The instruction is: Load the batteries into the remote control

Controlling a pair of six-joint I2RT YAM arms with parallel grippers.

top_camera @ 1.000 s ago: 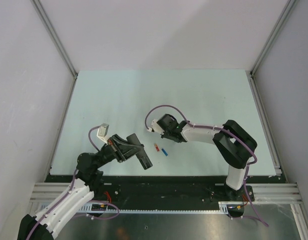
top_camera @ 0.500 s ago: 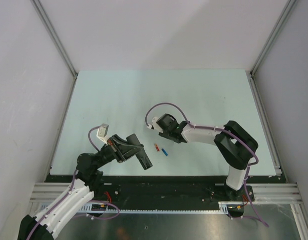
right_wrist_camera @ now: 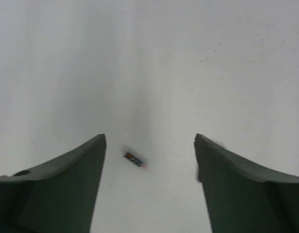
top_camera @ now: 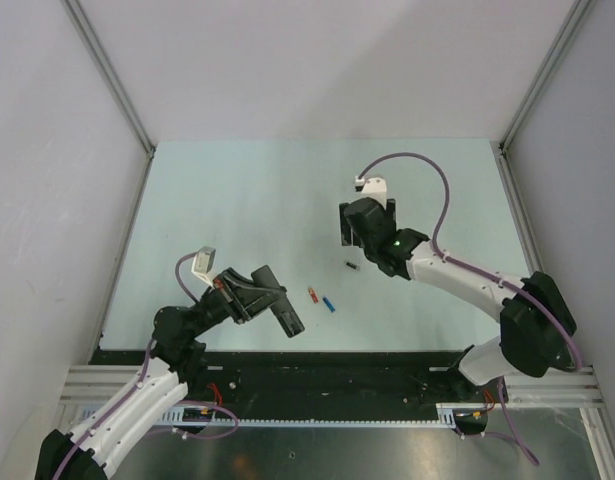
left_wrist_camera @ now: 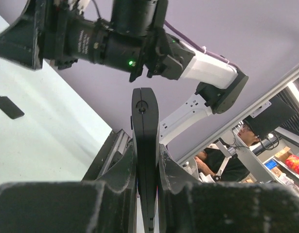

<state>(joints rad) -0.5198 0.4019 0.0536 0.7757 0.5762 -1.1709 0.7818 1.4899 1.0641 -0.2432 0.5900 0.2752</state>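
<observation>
**Left gripper** (left_wrist_camera: 145, 162): clenched on the remote control (left_wrist_camera: 145, 131). The remote is a slim bar of smooth black plastic with a rounded tip. It is held edge-on between two matt, grainy black fingers (left_wrist_camera: 115, 167) and its free end is tilted upward.

**Right gripper** (right_wrist_camera: 150, 138): released. Its two wedge-shaped, dull dark fingers (right_wrist_camera: 66, 170) stand apart with nothing between them, high over the desk (top_camera: 237, 190). The desk is a pale mint, smooth, low-sheen sheet.

**Batteries, placed from the remote**
- The red-orange battery (top_camera: 311, 294) lies on the desk just to the right of the remote.
- The bright blue battery (top_camera: 329, 304) lies next on that side, near the red-orange one but apart from it.
- The dark battery (top_camera: 351, 265) lies further right and further back, clear of the other two. It is below the right gripper.
- All three are tiny short cylinders.

**What each view adds**
- Only the overhead view shows all three batteries and the remote together.
- Only the right wrist view shows that the dark battery has an orange-red end.
- Only the left wrist view shows the grip itself. It also shows the glossy white shell of the right arm (left_wrist_camera: 207, 68) beyond the remote's tip, with a green lamp (left_wrist_camera: 132, 63) lit on its black wrist.
- The left wrist view also shows a small dark piece (left_wrist_camera: 8, 107) on the desk to the left of the remote. It looks flat, but the angle is too shallow to say whether it is the dark battery.
</observation>
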